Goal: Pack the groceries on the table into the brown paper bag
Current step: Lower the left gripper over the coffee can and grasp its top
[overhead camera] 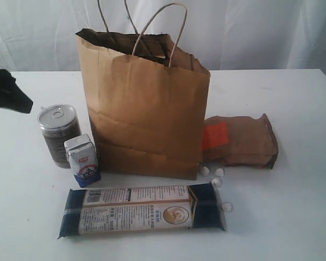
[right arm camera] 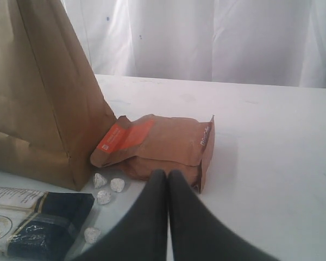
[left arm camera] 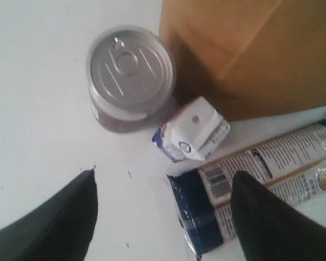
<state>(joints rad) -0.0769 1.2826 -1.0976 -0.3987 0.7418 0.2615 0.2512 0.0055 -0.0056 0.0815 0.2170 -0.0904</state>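
Note:
The brown paper bag [overhead camera: 144,103] stands upright mid-table, mouth open. Left of it are a clear can with a metal pull-tab lid [overhead camera: 58,133] and a small blue-white carton [overhead camera: 82,160]. The long dark-blue noodle pack [overhead camera: 144,209] lies flat in front. The brown orange-labelled pouch [overhead camera: 242,141] lies right of the bag, several wrapped candies [overhead camera: 219,173] beside it. My left gripper [left arm camera: 165,174] hangs open above the table, near the noodle pack's end [left arm camera: 206,212], the can [left arm camera: 130,70] and the carton [left arm camera: 193,136]. My right gripper [right arm camera: 165,174] is shut and empty, just short of the pouch [right arm camera: 163,144].
The white table [overhead camera: 293,217] reaches a white curtain [overhead camera: 261,27] at the back. The left arm's black end [overhead camera: 11,92] shows at the exterior view's left edge. The bag's twisted cord handles [overhead camera: 168,22] stick up above its rim.

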